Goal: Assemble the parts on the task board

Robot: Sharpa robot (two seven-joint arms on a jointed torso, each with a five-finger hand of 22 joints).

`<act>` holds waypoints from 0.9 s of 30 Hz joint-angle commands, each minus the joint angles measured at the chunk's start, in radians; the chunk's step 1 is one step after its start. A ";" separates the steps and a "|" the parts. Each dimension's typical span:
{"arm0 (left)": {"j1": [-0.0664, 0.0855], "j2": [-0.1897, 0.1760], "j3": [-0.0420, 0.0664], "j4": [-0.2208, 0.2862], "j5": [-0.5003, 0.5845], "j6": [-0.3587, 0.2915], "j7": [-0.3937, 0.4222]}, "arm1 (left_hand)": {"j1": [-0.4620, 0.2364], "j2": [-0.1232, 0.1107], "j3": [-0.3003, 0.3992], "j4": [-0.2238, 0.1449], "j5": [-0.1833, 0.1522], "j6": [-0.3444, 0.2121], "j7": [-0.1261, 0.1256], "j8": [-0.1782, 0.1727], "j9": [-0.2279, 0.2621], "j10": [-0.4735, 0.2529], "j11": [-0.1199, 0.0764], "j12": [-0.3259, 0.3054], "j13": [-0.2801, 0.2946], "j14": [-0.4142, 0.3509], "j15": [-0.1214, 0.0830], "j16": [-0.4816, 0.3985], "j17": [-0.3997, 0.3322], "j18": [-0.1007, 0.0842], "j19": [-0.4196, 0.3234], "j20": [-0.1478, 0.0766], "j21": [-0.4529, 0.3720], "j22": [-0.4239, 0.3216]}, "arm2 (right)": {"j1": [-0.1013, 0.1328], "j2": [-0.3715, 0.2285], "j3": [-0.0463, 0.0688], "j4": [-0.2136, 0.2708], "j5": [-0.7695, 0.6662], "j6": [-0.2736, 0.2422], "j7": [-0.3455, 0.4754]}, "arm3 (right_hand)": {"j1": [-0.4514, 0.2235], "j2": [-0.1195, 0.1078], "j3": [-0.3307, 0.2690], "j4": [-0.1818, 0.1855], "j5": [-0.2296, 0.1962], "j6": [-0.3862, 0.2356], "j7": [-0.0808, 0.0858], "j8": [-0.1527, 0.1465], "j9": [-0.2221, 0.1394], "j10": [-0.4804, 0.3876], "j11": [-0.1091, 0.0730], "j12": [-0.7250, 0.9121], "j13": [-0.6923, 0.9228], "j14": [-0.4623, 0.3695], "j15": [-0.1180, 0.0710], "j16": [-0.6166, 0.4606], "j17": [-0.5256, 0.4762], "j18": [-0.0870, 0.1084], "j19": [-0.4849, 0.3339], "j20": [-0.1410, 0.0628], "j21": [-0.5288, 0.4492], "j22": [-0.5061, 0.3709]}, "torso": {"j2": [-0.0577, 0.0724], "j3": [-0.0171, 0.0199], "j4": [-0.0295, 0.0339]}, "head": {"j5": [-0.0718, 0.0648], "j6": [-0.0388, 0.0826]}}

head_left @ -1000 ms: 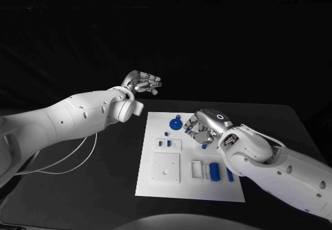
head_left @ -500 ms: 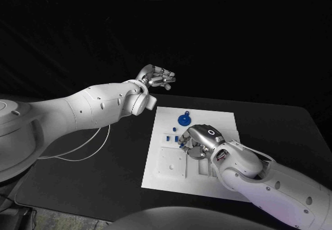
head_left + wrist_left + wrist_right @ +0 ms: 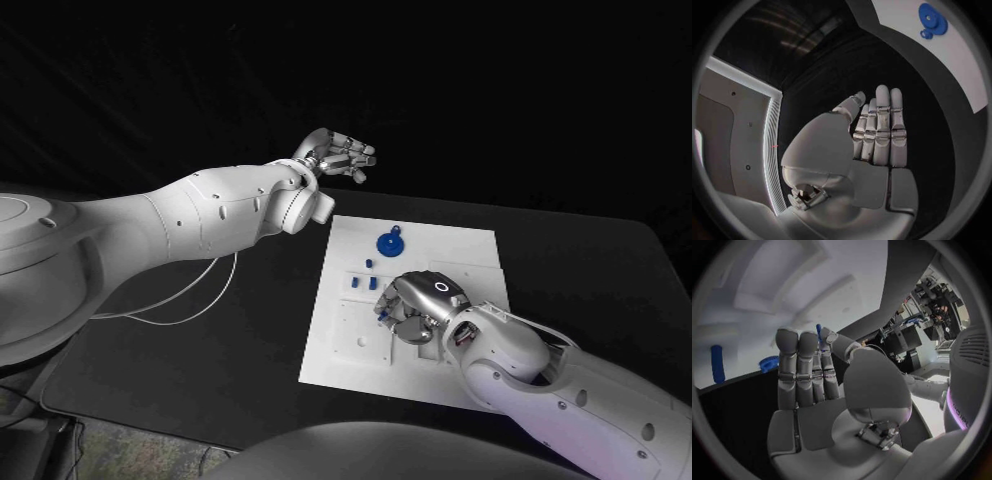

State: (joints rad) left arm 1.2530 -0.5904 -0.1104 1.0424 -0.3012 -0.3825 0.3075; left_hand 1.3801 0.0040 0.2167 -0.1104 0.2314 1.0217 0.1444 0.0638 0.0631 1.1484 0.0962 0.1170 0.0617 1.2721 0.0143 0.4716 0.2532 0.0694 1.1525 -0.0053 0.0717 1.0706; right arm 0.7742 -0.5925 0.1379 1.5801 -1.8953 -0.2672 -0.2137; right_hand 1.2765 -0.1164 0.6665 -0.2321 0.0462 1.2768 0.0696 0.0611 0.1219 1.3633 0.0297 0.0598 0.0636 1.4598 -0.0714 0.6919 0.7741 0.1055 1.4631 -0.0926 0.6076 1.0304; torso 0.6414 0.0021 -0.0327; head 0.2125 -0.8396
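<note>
Hovering over the task board (image 3: 476, 245), the right hand (image 3: 414, 305) hides small blue parts (image 3: 361, 283).

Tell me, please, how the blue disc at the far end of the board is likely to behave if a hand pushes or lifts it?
The blue disc lies flat on the board, so it would probably slide rather than roll. It looks like rigid plastic, likely stiff and light. Being low and flat, it may be hard for fingers to get under, so its raised centre may offer the better grip.
</note>
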 commanded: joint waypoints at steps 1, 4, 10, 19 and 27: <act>0.000 0.000 0.001 0.002 0.006 0.016 0.008 | -0.005 0.003 0.006 0.002 -0.004 -0.009 0.001 0.000 0.001 -0.010 0.000 -0.001 -0.001 0.002 0.003 -0.004 0.001 0.005 -0.005 -0.001 -0.002 0.000 | -0.005 -0.002 -0.001 0.005 -0.016 0.027 0.002 | 0.004 0.010 -0.003 -0.013 0.002 0.006 0.001 0.004 0.001 0.021 -0.014 0.004 0.001 0.002 -0.002 -0.005 0.002 0.017 0.044 -0.006 -0.005 0.005 | 0.001 0.0013 0.0010 | 0.004 -0.002; 0.000 -0.002 0.001 0.002 0.006 0.015 0.008 | -0.005 0.003 0.006 0.002 -0.004 -0.009 0.001 0.000 0.001 -0.010 0.000 -0.001 -0.001 0.002 0.003 -0.004 0.001 0.005 -0.005 -0.001 -0.002 0.000 | -0.008 -0.003 -0.001 0.008 -0.017 0.028 0.001 | 0.003 0.011 -0.003 -0.014 0.002 0.006 0.001 0.004 0.000 0.021 -0.014 0.004 0.001 0.002 -0.002 -0.005 0.002 0.017 0.044 -0.006 -0.006 0.006 | 0.000 0.0015 0.0006 | 0.004 -0.003; 0.000 -0.003 0.001 0.002 0.006 0.016 0.007 | -0.005 0.003 0.006 0.002 -0.004 -0.009 0.001 0.000 0.001 -0.010 0.000 -0.001 -0.001 0.002 0.003 -0.004 0.001 0.005 -0.005 -0.001 -0.002 0.000 | -0.013 -0.006 -0.001 0.016 -0.020 0.028 0.000 | 0.003 0.011 -0.003 -0.016 0.002 0.006 0.001 0.004 0.000 0.021 -0.014 0.004 0.001 0.002 -0.002 -0.006 0.003 0.017 0.044 -0.006 -0.008 0.006 | 0.000 0.0015 -0.0010 | 0.008 -0.007; 0.000 -0.003 0.001 0.001 0.006 0.019 0.005 | -0.005 0.003 0.006 0.002 -0.004 -0.009 0.001 0.000 0.001 -0.010 0.000 -0.001 -0.001 0.002 0.003 -0.004 0.001 0.005 -0.005 -0.001 -0.002 0.000 | -0.018 -0.004 -0.001 0.000 -0.035 0.030 -0.012 | 0.002 0.013 -0.002 -0.018 0.002 0.006 0.001 0.004 0.000 0.020 -0.014 0.004 0.001 0.002 -0.002 -0.006 0.004 0.017 0.045 -0.006 -0.006 0.009 | 0.000 0.0013 -0.0007 | 0.008 -0.008; -0.001 0.000 0.001 -0.002 0.006 0.023 0.001 | -0.005 0.004 0.005 0.001 -0.004 -0.010 0.002 0.000 0.001 -0.012 0.001 0.000 -0.001 0.001 0.003 -0.003 0.002 0.005 -0.005 -0.001 -0.002 0.000 | -0.025 0.003 -0.001 -0.019 -0.056 0.018 -0.032 | 0.001 0.012 0.001 -0.020 0.002 0.007 0.001 0.004 0.000 0.021 -0.014 0.005 0.001 0.002 -0.003 -0.006 0.004 0.017 0.045 -0.007 -0.006 0.010 | 0.000 0.0013 -0.0003 | 0.005 -0.004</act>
State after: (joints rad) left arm 1.2520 -0.5930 -0.1103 1.0406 -0.3007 -0.3750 0.3060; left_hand 1.3802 0.0040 0.2167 -0.1103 0.2314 1.0181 0.1481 0.0638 0.0629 1.1413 0.0965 0.1170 0.0617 1.2721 0.0143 0.4716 0.2542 0.0694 1.1525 -0.0053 0.0717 1.0704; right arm 0.7530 -0.5889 0.1391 1.5671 -1.9236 -0.2573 -0.2271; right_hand 1.2798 -0.1132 0.6654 -0.2472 0.0425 1.2767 0.0696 0.0606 0.1206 1.3695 0.0275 0.0611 0.0622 1.4599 -0.0709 0.6920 0.7768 0.1057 1.4657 -0.0944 0.6034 1.0400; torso 0.6417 0.0035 -0.0331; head 0.2181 -0.8454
